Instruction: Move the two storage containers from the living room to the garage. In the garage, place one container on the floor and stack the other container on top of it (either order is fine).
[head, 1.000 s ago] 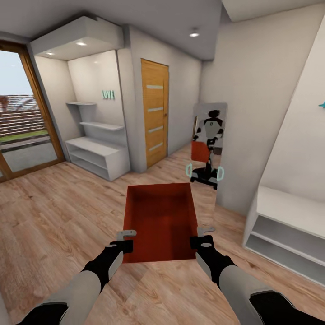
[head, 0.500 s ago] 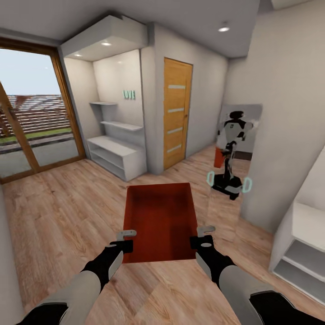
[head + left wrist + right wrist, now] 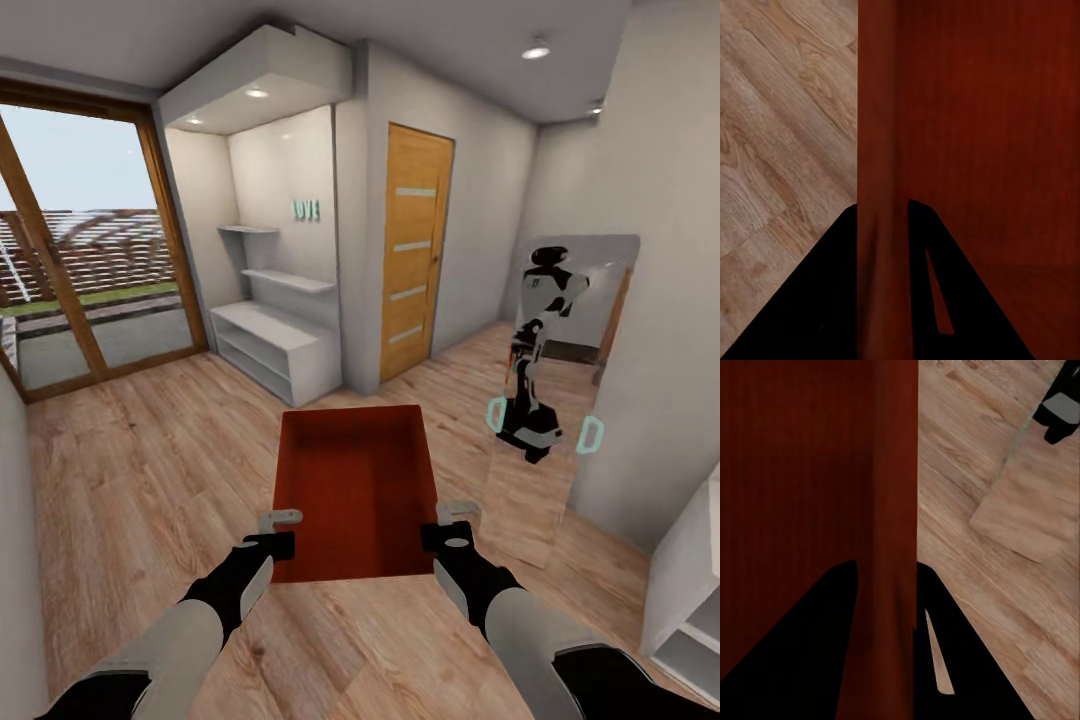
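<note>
Two grippers pinch one storage container (image 3: 355, 490) | left gripper (image 3: 281, 533) clamps its left wall; right gripper (image 3: 448, 523) clamps its right wall | container held above wood floor (image 3: 140, 470) | one mirror (image 3: 560, 400); one orange door (image 3: 415, 260)

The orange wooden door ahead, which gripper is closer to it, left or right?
Right, by a little. The door stands ahead and toward the right gripper, which clamps the container's right wall. The left gripper clamps its left wall, farther off.
</note>
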Available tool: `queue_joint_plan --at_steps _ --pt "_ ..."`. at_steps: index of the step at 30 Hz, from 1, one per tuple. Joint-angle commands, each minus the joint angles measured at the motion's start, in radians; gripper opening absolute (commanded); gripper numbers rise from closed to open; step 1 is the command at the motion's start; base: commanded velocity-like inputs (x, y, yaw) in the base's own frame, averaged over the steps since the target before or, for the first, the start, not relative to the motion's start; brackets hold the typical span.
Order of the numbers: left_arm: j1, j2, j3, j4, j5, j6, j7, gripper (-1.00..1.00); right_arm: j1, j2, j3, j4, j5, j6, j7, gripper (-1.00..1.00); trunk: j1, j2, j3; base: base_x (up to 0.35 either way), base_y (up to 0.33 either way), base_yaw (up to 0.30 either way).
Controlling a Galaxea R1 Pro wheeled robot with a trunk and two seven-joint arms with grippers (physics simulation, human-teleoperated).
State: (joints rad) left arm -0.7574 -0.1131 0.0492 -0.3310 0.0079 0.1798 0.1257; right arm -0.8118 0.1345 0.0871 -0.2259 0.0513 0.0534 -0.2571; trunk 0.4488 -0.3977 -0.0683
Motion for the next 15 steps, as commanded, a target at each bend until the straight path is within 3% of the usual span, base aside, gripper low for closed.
queue_joint_plan --at_steps 1,15 --pt "0.0 0.033 -0.018 -0.004 0.006 -0.016 0.003 -1.0 -0.001 -0.012 0.005 0.004 -0.018 0.005 -0.002 -1.0 0.001 -0.002 -0.002 0.322 0.0 0.001" --pt "0.0 0.033 -0.018 -0.004 0.006 -0.016 0.003 -1.0 -0.001 -0.012 0.005 0.004 -0.018 0.005 -0.002 -1.0 0.001 -0.002 -0.002 0.322 0.0 0.0"
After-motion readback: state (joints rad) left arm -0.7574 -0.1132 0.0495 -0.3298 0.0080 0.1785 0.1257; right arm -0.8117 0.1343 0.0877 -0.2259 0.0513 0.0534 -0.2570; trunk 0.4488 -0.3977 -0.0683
